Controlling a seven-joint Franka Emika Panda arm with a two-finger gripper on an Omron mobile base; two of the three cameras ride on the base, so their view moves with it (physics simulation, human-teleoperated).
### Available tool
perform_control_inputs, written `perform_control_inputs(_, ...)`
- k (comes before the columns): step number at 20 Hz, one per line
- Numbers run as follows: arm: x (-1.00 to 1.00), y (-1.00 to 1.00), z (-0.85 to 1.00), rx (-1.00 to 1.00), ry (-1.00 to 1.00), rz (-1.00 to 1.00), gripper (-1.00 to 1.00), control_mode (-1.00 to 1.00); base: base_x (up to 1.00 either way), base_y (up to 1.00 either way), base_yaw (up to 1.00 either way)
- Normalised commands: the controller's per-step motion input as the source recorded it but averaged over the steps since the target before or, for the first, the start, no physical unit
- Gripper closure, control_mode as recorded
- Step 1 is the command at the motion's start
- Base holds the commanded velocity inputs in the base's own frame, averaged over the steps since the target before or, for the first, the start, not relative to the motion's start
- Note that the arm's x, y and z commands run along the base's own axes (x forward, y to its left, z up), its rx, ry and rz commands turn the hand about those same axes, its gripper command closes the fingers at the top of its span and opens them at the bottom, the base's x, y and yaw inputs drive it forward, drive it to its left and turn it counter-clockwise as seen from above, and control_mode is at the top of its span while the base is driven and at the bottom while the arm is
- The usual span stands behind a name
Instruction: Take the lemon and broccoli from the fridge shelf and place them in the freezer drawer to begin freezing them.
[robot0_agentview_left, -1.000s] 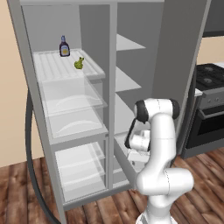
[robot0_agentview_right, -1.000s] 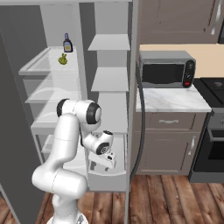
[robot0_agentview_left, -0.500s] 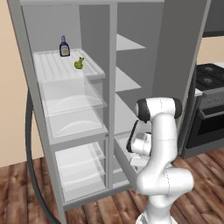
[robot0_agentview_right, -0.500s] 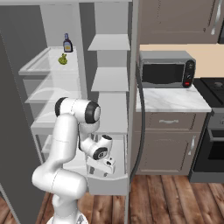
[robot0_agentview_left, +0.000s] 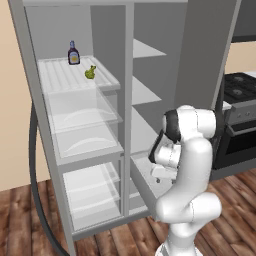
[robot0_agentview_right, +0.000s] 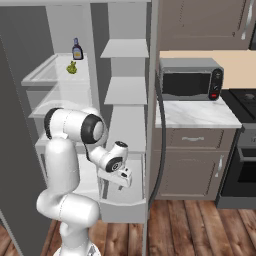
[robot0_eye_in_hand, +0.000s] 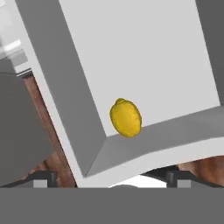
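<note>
The yellow lemon (robot0_eye_in_hand: 126, 118) lies in a corner of the light-grey freezer drawer (robot0_eye_in_hand: 168, 139), touching its low wall. My gripper (robot0_eye_in_hand: 111, 181) hovers over it, open, with nothing between the fingertips (robot0_eye_in_hand: 42, 179). From the base, the gripper (robot0_agentview_left: 161, 173) (robot0_agentview_right: 123, 180) hangs just above the pulled-out freezer drawer (robot0_agentview_left: 142, 183) (robot0_agentview_right: 123, 209). The green broccoli (robot0_agentview_left: 90, 73) (robot0_agentview_right: 72, 68) sits on the ribbed fridge shelf (robot0_agentview_left: 59, 78) (robot0_agentview_right: 44, 73), high up at the left.
A dark bottle (robot0_agentview_left: 73, 53) (robot0_agentview_right: 77, 49) stands behind the broccoli. Clear curved-front bins (robot0_agentview_left: 85, 116) sit under the shelf. To the right are a microwave (robot0_agentview_right: 189, 80) on a counter and a stove (robot0_agentview_right: 246, 102). The floor is wood.
My hand has shifted slightly over the drawer, still open. The broccoli and the bottle have not moved.
</note>
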Motion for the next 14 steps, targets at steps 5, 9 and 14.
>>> perform_control_inputs(5, 0.0, 0.0, 1.0, 0.0, -0.04, 0.0, -1.0, -1.0, 0.0, 0.0, 0.0)
perform_control_inputs(9, 0.0, 0.0, 1.0, 0.0, 0.0, 0.0, -1.0, -1.0, 0.0, 0.0, 0.0)
perform_control_inputs(14, 0.0, 0.0, 1.0, 0.0, 0.0, 0.0, -1.0, -1.0, 0.0, 0.0, 0.0)
